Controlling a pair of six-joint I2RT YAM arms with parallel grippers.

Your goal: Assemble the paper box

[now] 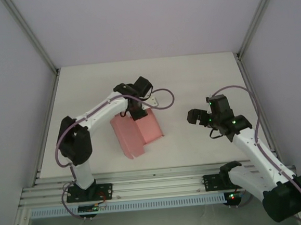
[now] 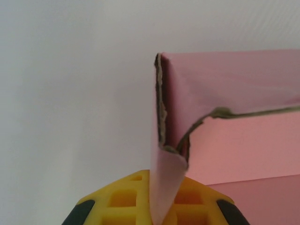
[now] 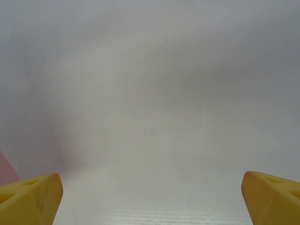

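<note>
The pink paper box (image 1: 137,133) lies partly folded on the table's middle left, one panel raised. My left gripper (image 1: 136,112) sits at its far edge, shut on a pink flap. In the left wrist view that flap (image 2: 165,187) runs down between the yellow fingers (image 2: 123,200), and the folded pink walls of the paper box (image 2: 234,89) rise beyond. My right gripper (image 1: 194,116) hovers to the right of the box, apart from it. Its yellow fingertips (image 3: 30,197) stand wide open over bare table, with a sliver of pink paper box (image 3: 5,171) at the far left edge.
The white table (image 1: 200,77) is walled by pale panels with metal posts at the back corners (image 1: 53,68). A slotted aluminium rail (image 1: 156,187) runs along the near edge where both arm bases are bolted.
</note>
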